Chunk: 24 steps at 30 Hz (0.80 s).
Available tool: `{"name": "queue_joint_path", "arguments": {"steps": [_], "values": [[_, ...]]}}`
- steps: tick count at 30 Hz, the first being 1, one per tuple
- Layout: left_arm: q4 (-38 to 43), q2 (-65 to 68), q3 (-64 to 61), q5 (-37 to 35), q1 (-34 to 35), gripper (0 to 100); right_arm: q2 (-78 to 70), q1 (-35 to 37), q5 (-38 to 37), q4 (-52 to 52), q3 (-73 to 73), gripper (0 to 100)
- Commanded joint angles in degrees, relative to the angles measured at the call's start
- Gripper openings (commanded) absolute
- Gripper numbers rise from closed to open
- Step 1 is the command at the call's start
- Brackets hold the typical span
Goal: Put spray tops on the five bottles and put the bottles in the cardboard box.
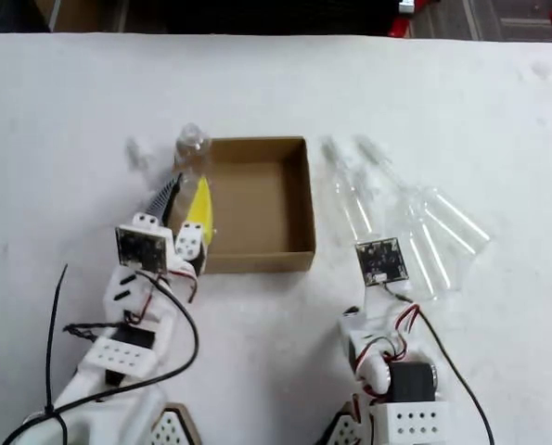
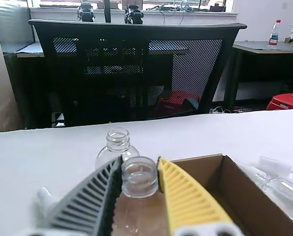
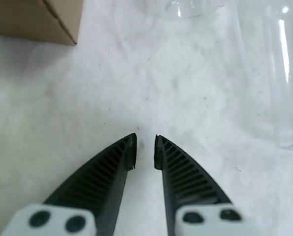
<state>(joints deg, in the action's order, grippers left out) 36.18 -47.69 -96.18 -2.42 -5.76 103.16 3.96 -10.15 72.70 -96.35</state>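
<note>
My left gripper [image 2: 139, 166] is shut on the neck of a clear bottle [image 2: 139, 178] that has no spray top, held upright by the left wall of the cardboard box [image 1: 257, 243]. One finger is grey, the other yellow [image 1: 199, 206]. A second open-necked bottle [image 2: 117, 143] stands just beyond it in the box's far left corner. A small white spray part [image 2: 44, 195] lies beside the grey finger. Several clear bottles [image 1: 415, 227] lie in a row right of the box. My right gripper [image 3: 145, 150] hovers low over bare table, open by a narrow gap with nothing between its black fingers.
The box [image 2: 225, 189] has clear bottles inside along its left side. A box corner [image 3: 43, 19] and a lying bottle [image 3: 269, 73] sit ahead of the right gripper. The white table [image 1: 276, 83] stretches far beyond the box. A black mesh chair [image 2: 136, 64] stands past the table edge.
</note>
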Motion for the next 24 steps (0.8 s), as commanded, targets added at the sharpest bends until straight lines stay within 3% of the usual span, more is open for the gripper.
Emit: {"name": "queue_joint_path", "arguments": {"steps": [1,13,20,24], "values": [[1.7,-1.5,0.0,2.5,1.7,2,0.0,0.0,0.3,0.2,-0.5,4.5],[-1.5,-1.5,0.0,3.3,0.2,2,0.0,0.1,0.3,0.2,-0.5,4.5],[-1.5,-1.5,0.0,2.9,0.7,24,0.0,0.1,0.3,0.2,-0.5,4.5],[-1.5,-1.5,0.0,2.9,0.7,24,0.0,0.0,0.3,0.2,-0.5,4.5]]}}
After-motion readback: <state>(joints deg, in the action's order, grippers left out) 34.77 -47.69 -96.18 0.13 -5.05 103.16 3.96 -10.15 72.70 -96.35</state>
